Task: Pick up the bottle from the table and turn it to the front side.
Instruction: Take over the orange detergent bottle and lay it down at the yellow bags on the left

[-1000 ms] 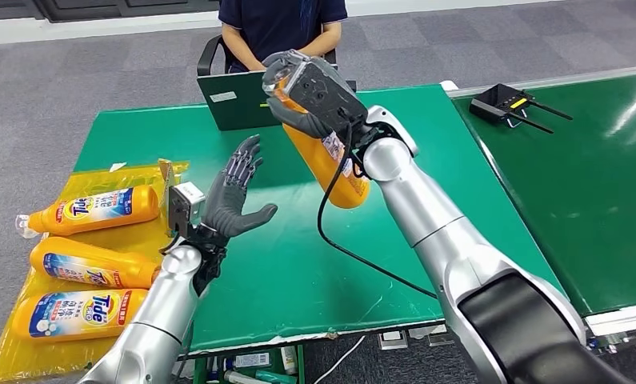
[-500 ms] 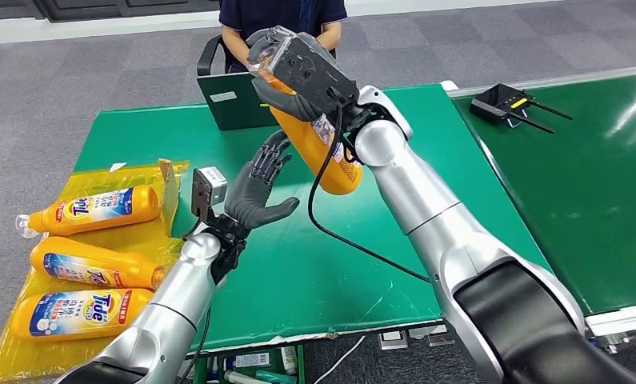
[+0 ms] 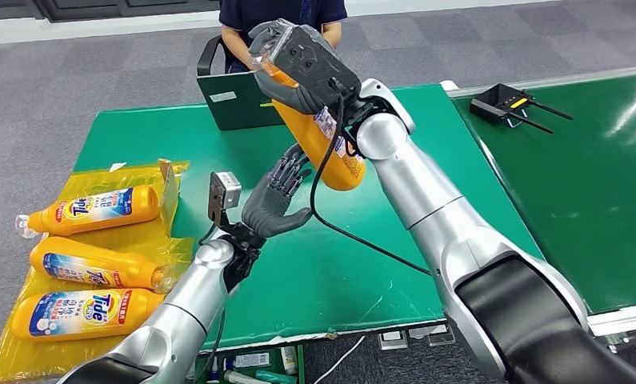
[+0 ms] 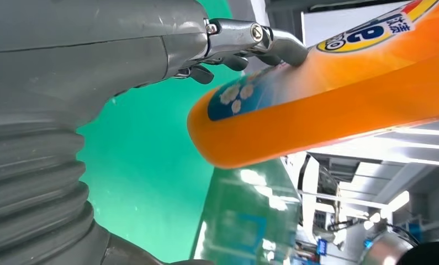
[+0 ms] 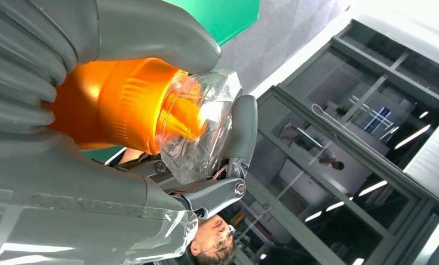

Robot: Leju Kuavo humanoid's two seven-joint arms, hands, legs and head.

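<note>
On the left end of the green table (image 3: 298,272) a yellow plastic sheet (image 3: 142,232) carries three orange detergent bottles (image 3: 90,208) lying on their sides, labels up; what is inside them cannot be made out. A fourth, the orange bottle (image 3: 318,140), is lifted well above the middle of the table, tilted, its clear cap (image 5: 200,130) toward the far side and its rounded base nearer. The right hand (image 3: 302,68) is wrapped closed around its upper part by the cap. The left hand (image 3: 274,200) stands below and just left of the base, fingers spread and holding nothing; in the left wrist view one fingertip (image 4: 286,47) seems to touch the bottle's side, though the contact is blurred. A person (image 3: 282,20) sits at the far edge behind a dark green laptop (image 3: 226,100).
</note>
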